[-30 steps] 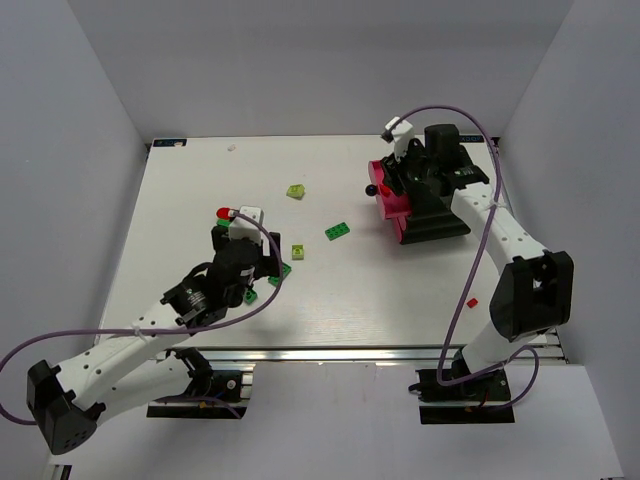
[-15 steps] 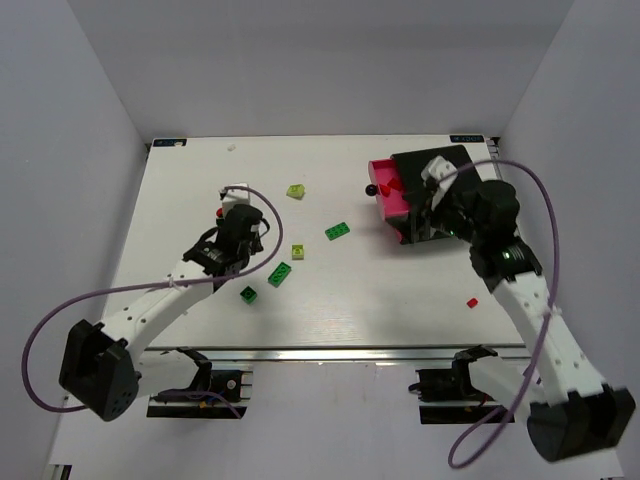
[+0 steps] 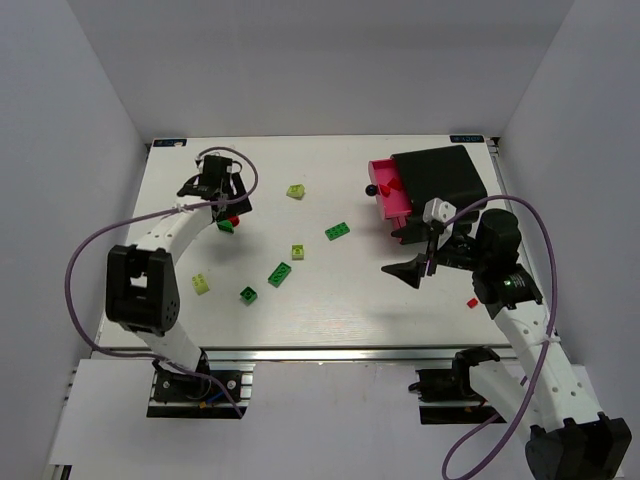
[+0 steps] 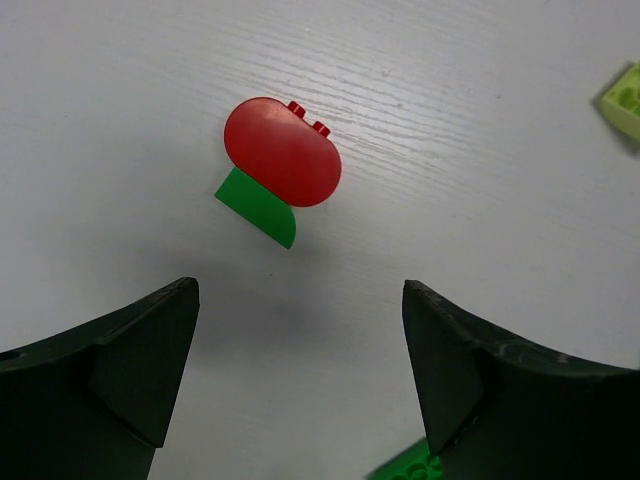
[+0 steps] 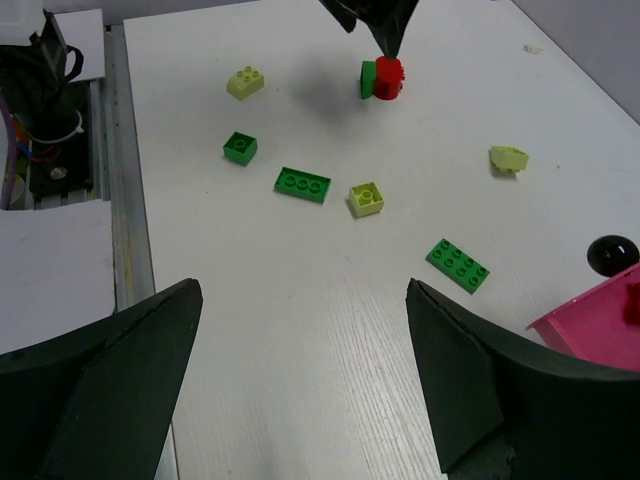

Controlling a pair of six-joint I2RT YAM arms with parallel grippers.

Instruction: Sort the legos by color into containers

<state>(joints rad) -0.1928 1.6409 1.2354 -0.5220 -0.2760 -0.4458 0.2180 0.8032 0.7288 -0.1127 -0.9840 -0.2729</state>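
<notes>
My left gripper (image 3: 226, 203) (image 4: 300, 300) hovers open at the far left of the table, nothing between its fingers. Just ahead of it lie a red rounded lego (image 4: 282, 165) (image 3: 234, 218) and a green wedge lego (image 4: 258, 207) touching it. My right gripper (image 3: 403, 253) (image 5: 305, 300) is open and empty in front of the containers (image 3: 440, 172). Their magenta drawer (image 3: 386, 203) (image 5: 597, 322) stands pulled out with red legos (image 3: 393, 185) inside. Green legos (image 3: 337, 231) (image 3: 279, 274) (image 3: 247, 294) and lime ones (image 3: 296, 191) (image 3: 298, 252) (image 3: 202, 285) lie scattered mid-table.
A small red lego (image 3: 472, 302) lies near the front right, beside the right arm. The drawer's round dark knob (image 3: 370, 189) (image 5: 612, 253) sticks out to the left. White walls close in the table on three sides.
The left gripper drew back toward the far left, leaving the red and green legos on the table. The right gripper opened and came away from the drawer toward the front.
</notes>
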